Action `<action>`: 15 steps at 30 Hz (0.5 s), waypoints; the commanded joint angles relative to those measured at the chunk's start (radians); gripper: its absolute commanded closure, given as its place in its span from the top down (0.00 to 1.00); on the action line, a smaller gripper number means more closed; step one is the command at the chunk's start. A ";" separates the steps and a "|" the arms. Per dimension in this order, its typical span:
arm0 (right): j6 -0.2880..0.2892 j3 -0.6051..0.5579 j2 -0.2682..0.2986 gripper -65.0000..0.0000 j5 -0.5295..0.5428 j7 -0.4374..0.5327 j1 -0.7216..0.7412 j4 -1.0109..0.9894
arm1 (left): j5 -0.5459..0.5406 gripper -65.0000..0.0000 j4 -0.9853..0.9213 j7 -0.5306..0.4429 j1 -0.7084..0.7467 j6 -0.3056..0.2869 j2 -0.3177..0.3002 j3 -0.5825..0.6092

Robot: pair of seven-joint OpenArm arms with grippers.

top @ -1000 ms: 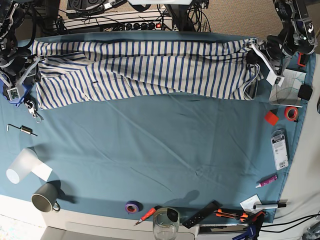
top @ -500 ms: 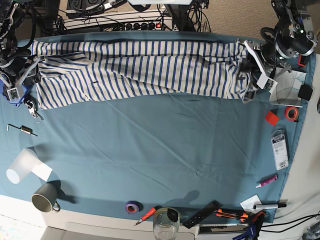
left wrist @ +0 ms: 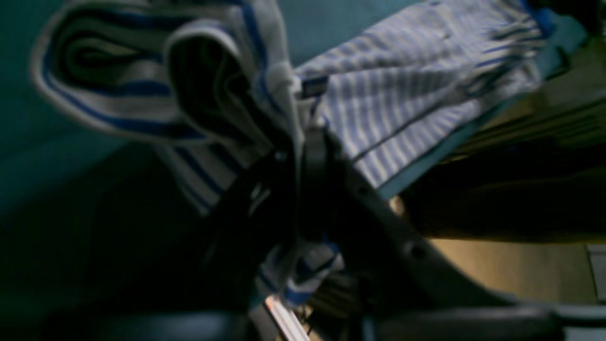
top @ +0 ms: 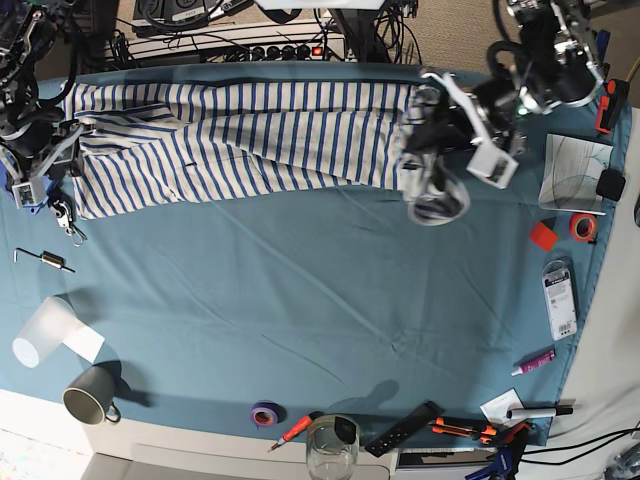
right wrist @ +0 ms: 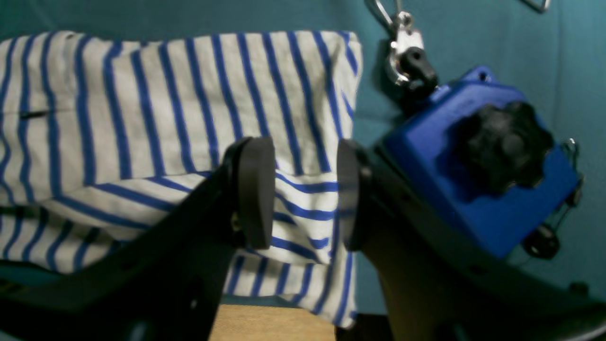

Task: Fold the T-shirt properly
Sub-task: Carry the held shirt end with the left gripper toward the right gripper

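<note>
At the left edge of the base view, the right gripper (top: 47, 160) is held well up beside the end of the T-shirt (top: 240, 140), close to a blue block (top: 22, 185) with a metal clip (top: 68, 222) just below it. From the right wrist camera its two round pads (right wrist: 255, 192) stand clearly apart, with striped fabric showing in the gap behind them; whether the pads touch that fabric I cannot tell.

Across the top of the teal cloth (top: 320, 300) the T-shirt lies stretched out in a long band, its blue stripes running crosswise, one layer folded diagonally over another near the left end.

Toward the right, the left gripper (top: 440, 135) has the shirt's far end bunched and raised off the cloth, a loop of striped fabric hanging beneath it. In the left wrist view (blurred and dark) the black jaws are closed tight on a gathered wad of the fabric, with folds billowing out above the pinch.

Farther right, near the cloth's edge, lie an orange square (top: 542, 236), a roll of orange tape (top: 582, 226) and a small blister pack (top: 560, 298).
</note>
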 commanded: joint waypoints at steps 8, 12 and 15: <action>-0.006 0.011 0.000 0.34 -0.050 0.014 0.008 0.014 | 0.218 0.00 0.017 -0.086 -0.053 0.041 0.014 0.373; -0.037 0.011 0.000 0.34 -0.074 0.014 0.008 0.014 | 0.386 0.00 0.017 -0.155 -0.083 0.098 0.058 0.552; -0.042 0.011 0.000 0.34 -0.074 0.013 0.008 0.014 | 0.464 0.00 0.003 -0.173 -0.101 0.107 0.111 0.652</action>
